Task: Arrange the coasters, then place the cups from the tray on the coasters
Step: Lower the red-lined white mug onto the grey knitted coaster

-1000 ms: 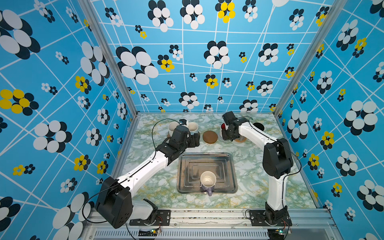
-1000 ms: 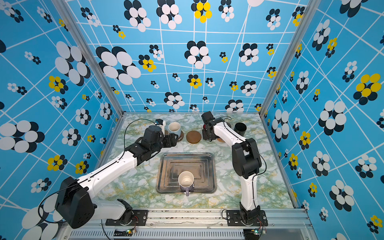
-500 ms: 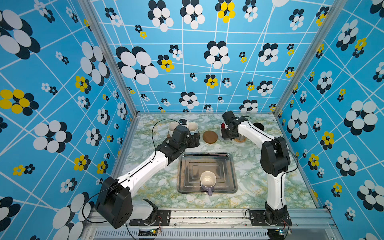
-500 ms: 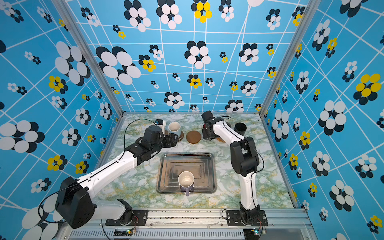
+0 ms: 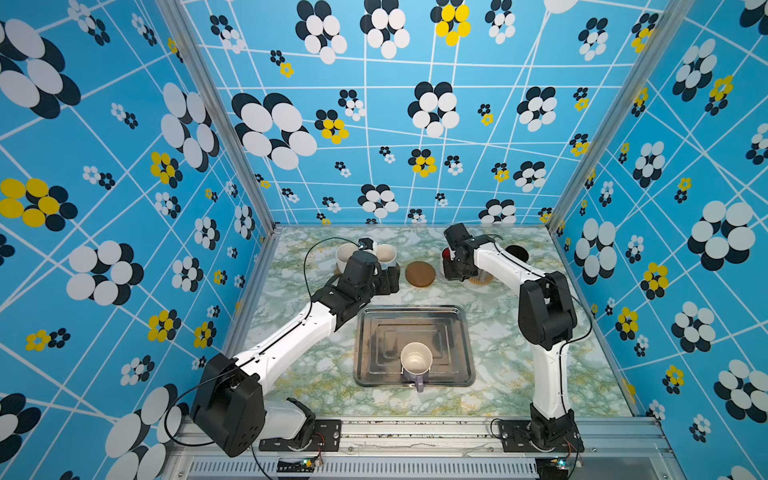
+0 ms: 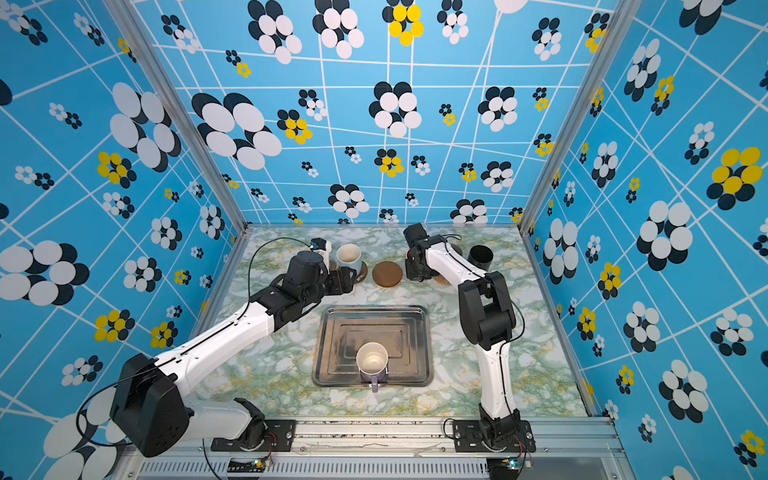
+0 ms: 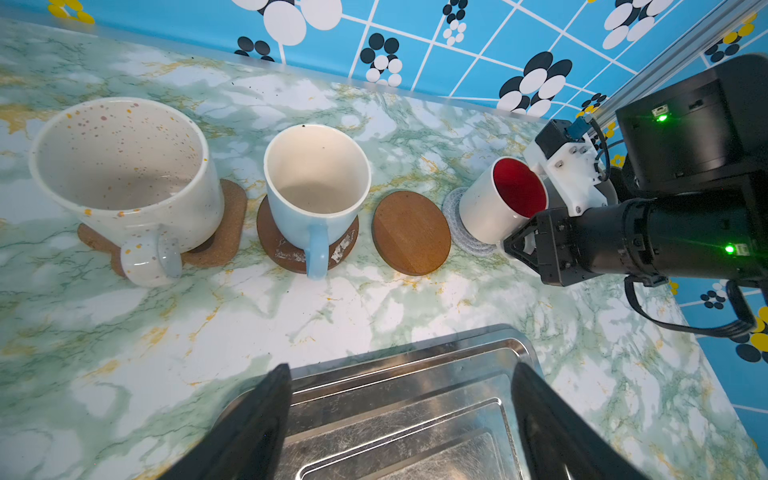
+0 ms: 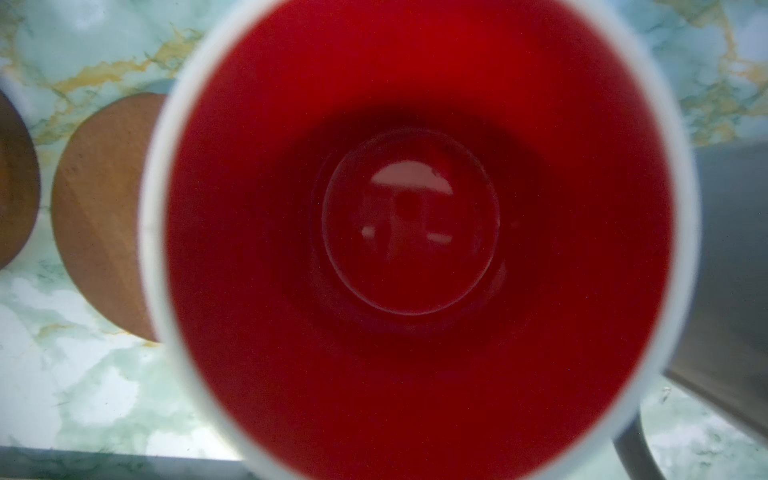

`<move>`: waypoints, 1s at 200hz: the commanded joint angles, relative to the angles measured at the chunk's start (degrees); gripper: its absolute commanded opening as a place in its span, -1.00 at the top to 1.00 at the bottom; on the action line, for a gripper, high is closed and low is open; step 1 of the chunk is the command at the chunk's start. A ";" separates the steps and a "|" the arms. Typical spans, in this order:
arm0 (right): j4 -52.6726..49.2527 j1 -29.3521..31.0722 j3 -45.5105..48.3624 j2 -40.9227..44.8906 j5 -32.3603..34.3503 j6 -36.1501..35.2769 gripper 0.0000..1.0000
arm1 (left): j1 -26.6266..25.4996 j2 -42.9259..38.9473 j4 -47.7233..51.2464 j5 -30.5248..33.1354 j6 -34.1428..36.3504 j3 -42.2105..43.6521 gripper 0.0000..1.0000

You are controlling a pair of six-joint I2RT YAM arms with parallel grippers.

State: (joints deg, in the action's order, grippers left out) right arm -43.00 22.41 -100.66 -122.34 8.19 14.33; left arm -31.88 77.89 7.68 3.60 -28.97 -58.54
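Several cups sit in a row near the back edge of the worktop (image 5: 498, 353). A speckled cream cup (image 7: 124, 174) stands on a paw-shaped coaster (image 7: 224, 232) toward the back left corner, with a blue cup (image 7: 307, 224) on a round brown coaster (image 7: 274, 245) beside it. Past a bare brown coaster (image 7: 411, 232) is a white cup (image 7: 486, 208) with a red inside, its base meeting a grey coaster (image 7: 465, 241). The right claw (image 7: 525, 245) is clenched on that white cup at its side. A black cup (image 6: 480, 255) stands toward the back right corner. The left claw (image 7: 401, 374) hangs released, fingers wide apart, by the back rim of the tray (image 5: 382, 332), which lies mid-worktop nearer the front edge. A lilac cup (image 5: 415, 359) stands in the tray against its front rim, handle pointing at the front edge.
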 commanded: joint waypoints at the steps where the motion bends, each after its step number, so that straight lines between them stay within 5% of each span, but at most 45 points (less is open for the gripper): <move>1: 1.61 -0.43 -2.52 -0.53 -0.36 0.20 1.00 | 0.50 -0.63 0.14 -0.38 0.07 0.28 -0.67; 200: 1.52 -0.55 -3.56 -1.93 -1.13 0.44 1.00 | 0.52 -0.90 0.49 -0.34 0.14 0.28 -0.68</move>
State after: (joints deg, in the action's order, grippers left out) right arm -43.00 22.28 -101.56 -123.90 6.92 14.35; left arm -31.88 77.89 7.68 3.60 -28.97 -58.54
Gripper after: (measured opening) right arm 0.165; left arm 0.838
